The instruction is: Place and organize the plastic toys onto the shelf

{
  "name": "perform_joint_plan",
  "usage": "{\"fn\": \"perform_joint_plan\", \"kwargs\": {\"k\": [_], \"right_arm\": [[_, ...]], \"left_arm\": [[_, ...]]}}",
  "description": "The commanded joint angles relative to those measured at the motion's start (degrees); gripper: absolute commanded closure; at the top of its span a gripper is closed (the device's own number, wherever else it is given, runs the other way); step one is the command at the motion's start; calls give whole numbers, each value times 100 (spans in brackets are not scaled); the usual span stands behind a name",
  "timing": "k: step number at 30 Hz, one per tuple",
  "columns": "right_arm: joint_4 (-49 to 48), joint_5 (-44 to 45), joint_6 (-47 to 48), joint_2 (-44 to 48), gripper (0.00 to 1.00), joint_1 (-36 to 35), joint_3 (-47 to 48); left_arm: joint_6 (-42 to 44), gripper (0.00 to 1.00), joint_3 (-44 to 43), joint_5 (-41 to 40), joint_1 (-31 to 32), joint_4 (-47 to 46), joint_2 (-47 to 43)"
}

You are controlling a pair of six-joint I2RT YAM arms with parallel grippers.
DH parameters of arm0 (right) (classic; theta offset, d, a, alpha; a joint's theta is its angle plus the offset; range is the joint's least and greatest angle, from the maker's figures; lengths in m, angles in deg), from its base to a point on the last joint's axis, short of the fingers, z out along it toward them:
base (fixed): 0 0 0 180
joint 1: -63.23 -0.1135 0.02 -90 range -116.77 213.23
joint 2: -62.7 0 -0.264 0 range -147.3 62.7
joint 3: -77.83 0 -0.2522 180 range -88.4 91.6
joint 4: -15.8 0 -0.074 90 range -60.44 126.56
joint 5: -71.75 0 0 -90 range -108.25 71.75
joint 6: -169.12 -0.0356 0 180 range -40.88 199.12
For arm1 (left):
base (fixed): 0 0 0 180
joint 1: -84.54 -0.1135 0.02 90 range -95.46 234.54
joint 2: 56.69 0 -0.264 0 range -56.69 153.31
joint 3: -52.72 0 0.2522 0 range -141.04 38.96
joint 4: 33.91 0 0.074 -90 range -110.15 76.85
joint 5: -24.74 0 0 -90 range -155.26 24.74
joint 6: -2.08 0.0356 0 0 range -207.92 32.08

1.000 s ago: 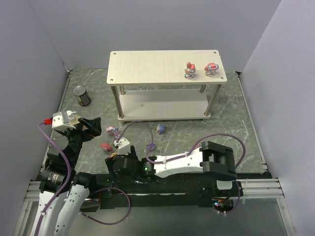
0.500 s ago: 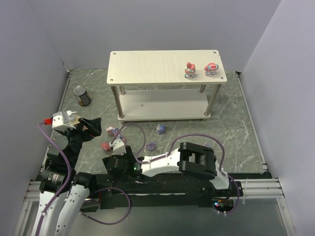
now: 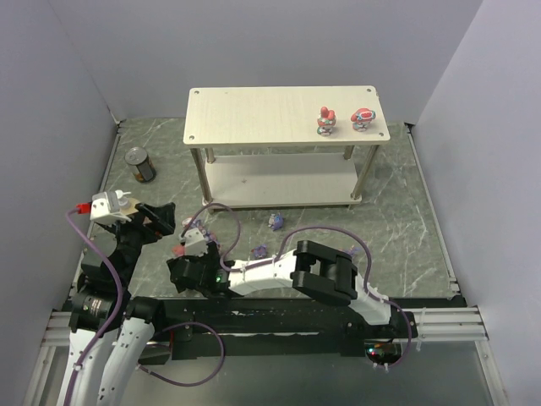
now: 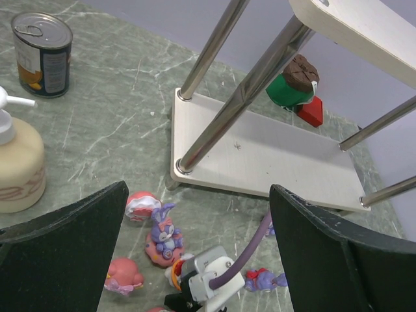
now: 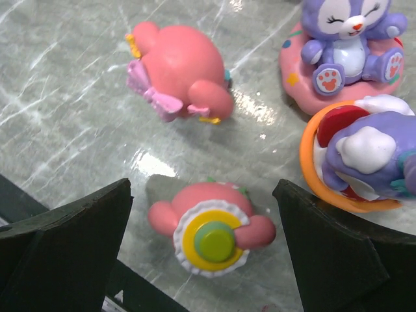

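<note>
At nine o'clock on the table, the left gripper hovered with its fingers spread and held nothing, probably parked aside to leave room. Near eight o'clock, the right gripper hung low, fingers also spread, one on each side of a tipped-over pink toy. I judge it was lined up for a pinch. At twelve o'clock stood the shelf, with two toys at its top board's right end.
</note>
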Motion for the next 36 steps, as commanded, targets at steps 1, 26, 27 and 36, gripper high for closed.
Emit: {"fn": "perform_joint_plan", "kwargs": {"k": [1,26,27,36], "right_arm": [[601,75,-217,-283,0,147,161],[1261,286,-280,67,76,25,356],[1243,364,-209,190,79,7,285],[1673,383,309,1570,82,-107,-23]], "left_arm": [[25,4,35,158,-44,-196,-27],[34,4,53,238,-123,-205,8],[33,4,53,238,-123,-205,-1],[33,4,53,229,-123,-196,-18]]}}
